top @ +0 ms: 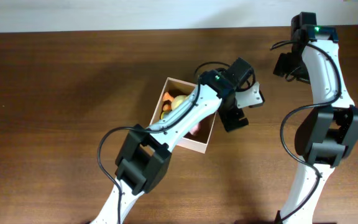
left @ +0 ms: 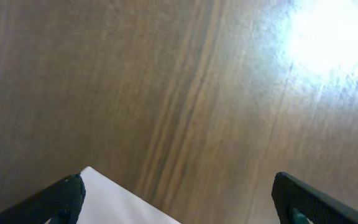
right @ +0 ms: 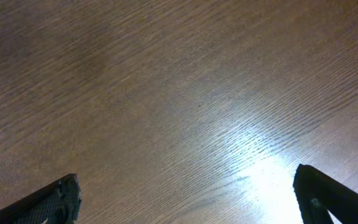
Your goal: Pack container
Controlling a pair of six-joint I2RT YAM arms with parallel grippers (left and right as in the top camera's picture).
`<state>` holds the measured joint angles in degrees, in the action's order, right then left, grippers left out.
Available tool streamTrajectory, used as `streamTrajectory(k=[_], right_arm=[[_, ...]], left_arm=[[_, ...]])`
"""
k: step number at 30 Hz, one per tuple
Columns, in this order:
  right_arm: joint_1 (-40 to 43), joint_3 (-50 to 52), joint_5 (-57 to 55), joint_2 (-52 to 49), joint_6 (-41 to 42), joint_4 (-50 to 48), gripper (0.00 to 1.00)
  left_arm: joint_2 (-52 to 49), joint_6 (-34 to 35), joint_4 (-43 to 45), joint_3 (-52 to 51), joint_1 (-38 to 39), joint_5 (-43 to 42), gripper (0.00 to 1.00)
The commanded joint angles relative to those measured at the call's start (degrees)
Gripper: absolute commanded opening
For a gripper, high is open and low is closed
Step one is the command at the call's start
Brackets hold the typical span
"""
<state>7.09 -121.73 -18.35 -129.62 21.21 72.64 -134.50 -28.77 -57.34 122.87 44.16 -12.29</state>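
Toys point(top: 169, 106) lie in the box point(top: 197, 145), which sits near the middle of the overhead frame on the table point(top: 55, 93), partly hidden under the left arm point(top: 185, 112). I see no toy outside it, so the packing looks almost done. The box is square, so no side is longer. It sits flat, open side up, turned a bit, one corner toward the upper left. The left gripper point(top: 246, 107), just right of the box, is wide and empty. The right gripper point(right: 185, 199), over bare wood, is wide and empty too.

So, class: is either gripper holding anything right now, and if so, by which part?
Nothing is held. The left gripper and the right gripper both stand wide open, empty.
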Motion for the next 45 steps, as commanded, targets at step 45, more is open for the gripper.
streamTrajectory(k=[45], right_arm=[[0.07,-0.04,-0.11,-0.11,0.96,-0.02,0.99]], left_arm=[[2.86,5.66,0.76,9.09,-11.19,4.87,0.99]])
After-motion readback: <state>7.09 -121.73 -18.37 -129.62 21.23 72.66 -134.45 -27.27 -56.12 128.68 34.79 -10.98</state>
